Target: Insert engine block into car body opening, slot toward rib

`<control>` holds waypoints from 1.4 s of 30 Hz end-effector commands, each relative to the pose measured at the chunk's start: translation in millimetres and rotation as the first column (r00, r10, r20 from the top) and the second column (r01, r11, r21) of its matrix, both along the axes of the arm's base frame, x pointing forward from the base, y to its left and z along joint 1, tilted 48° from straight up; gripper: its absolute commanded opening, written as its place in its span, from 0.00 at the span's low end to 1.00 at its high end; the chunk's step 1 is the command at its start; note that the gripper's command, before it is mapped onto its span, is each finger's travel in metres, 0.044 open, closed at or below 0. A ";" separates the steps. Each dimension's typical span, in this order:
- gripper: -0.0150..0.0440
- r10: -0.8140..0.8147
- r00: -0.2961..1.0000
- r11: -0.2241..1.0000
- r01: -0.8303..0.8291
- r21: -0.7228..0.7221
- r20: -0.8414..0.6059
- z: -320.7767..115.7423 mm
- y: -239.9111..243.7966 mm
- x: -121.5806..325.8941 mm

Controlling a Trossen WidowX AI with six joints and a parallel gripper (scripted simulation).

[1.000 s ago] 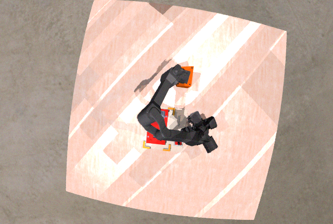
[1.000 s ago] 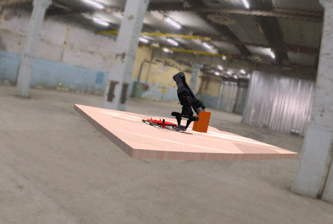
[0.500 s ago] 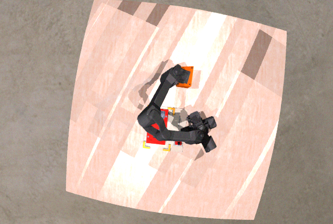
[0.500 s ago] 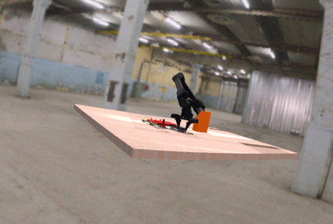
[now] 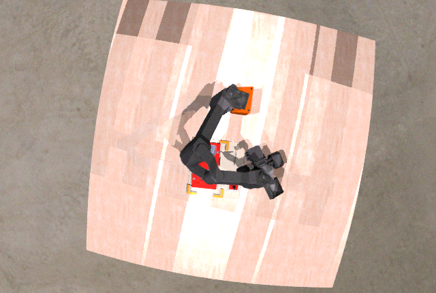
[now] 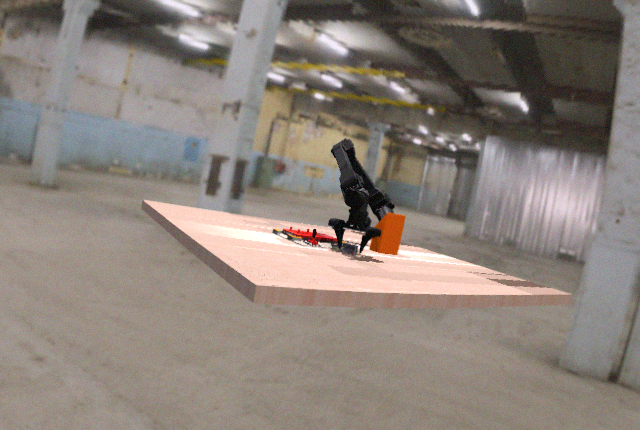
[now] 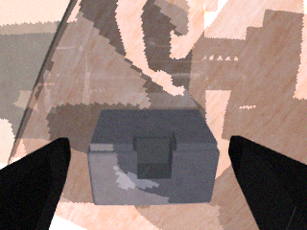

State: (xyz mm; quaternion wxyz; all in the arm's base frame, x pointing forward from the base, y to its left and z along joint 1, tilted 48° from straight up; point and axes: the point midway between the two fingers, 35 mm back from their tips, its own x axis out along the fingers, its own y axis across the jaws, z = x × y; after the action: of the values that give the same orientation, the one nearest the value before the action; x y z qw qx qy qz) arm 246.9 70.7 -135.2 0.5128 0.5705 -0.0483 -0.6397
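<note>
The engine block (image 6: 349, 248) (image 7: 192, 177) is a dark grey block with a square slot in the face toward the wrist camera. My gripper (image 6: 351, 250) (image 7: 151, 146) is open around it, with a gap on each side in the wrist view. The block is low, at or just above the table; contact is not clear. It is outside the car body, off to its right in the top view. The red car body (image 5: 202, 182) (image 6: 316, 236) lies flat under my arm. The arm hides its middle, so I cannot make out the opening or the rib.
Yellow corner brackets (image 5: 218, 194) stand around the car body. A small red piece (image 5: 233, 187) with a black top is at its right. An orange block (image 5: 250, 101) (image 6: 391, 234) stands tall at the arm's base. The wooden table (image 5: 133, 219) (image 6: 289, 280) carries everything.
</note>
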 end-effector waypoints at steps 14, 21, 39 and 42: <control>1.00 -0.010 1.000 1.000 0.010 -0.007 -0.014 27.9 30.8 -6.7; 1.00 0.000 1.000 1.000 0.000 -0.009 -0.015 27.5 30.5 -7.1; 1.00 -0.201 0.961 0.979 0.193 0.060 0.188 28.4 31.6 -7.3; 1.00 -0.272 0.928 0.962 0.256 0.094 0.255 28.8 31.9 -7.3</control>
State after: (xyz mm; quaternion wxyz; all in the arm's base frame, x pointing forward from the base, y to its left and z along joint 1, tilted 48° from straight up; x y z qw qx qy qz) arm 239.6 102.2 -107.0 0.4193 0.6386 -0.1494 -0.6278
